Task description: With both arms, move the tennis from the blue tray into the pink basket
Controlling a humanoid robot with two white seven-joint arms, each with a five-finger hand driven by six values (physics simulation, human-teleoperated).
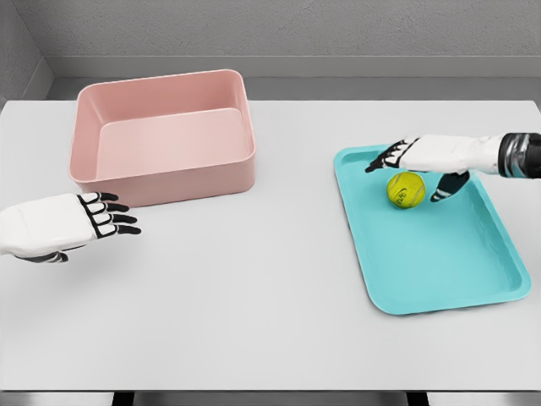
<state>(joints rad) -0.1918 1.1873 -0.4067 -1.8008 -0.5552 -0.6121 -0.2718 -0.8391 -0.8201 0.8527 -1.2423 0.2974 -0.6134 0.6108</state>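
Observation:
A yellow-green tennis ball (406, 189) lies in the far part of the blue tray (439, 279) on the right of the table. My right hand (414, 173) hovers over the ball, fingers spread towards the left and thumb hanging down on the ball's right side; it holds nothing. The pink basket (162, 135) stands at the back left with nothing inside. My left hand (106, 216) floats above the table in front of the basket's left corner, fingers stretched out and holding nothing.
A white table (254, 296) carries everything, its front edge near the bottom of the picture. A grey wall runs behind the table's far edge. Bare tabletop separates the basket from the tray.

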